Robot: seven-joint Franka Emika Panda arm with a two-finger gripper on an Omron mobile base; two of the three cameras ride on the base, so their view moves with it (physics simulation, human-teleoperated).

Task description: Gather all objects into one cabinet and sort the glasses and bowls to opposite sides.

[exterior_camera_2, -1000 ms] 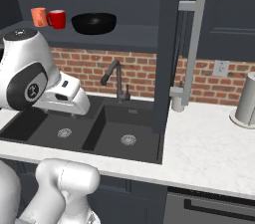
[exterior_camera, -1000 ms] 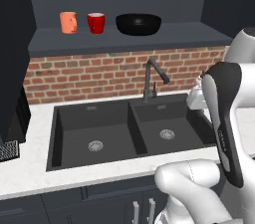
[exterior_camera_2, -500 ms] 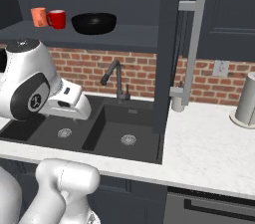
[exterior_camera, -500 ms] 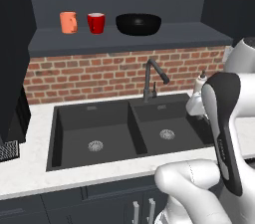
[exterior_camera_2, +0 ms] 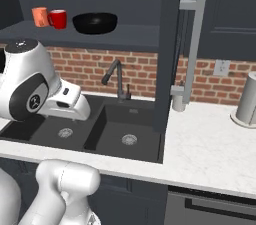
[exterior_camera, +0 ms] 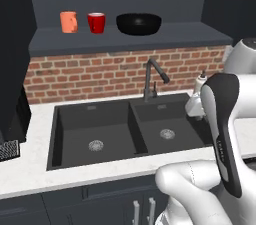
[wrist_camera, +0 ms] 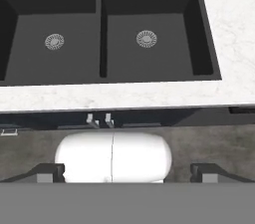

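Three pieces of tableware stand in a row on the plain shelf (exterior_camera: 190, 36) of the dark charcoal wall cabinet: the orange mug (exterior_camera: 69, 21) at the left end, the red cup (exterior_camera: 96, 22) just beside it, and the wide glossy black bowl (exterior_camera: 139, 23) a little further right, apart from the cup. From my right base camera the same row shows, mug (exterior_camera_2: 40, 16) and cup (exterior_camera_2: 58, 19) close together and the bowl (exterior_camera_2: 95, 23) next along, with the tall cabinet door (exterior_camera_2: 170, 44) standing open edge-on and its long grey bar handle (exterior_camera_2: 194, 49) facing me.

My tool (wrist_camera: 127, 170) is wide open and has hold of nothing; its two dark fingertips (wrist_camera: 49, 172) sit far apart at the bottom of my hand camera, pointing down over the front edge of the white marble counter (wrist_camera: 234, 44). Below and ahead lies the black double sink (wrist_camera: 104, 29), a round drain in each basin, with the dark tap (exterior_camera: 151, 76) rising behind it against the red brick wall (exterior_camera: 100, 71). My tool is well below the shelf and well apart from all three pieces. A grey cylindrical canister (exterior_camera_2: 248, 100) stands on the counter far to the right.
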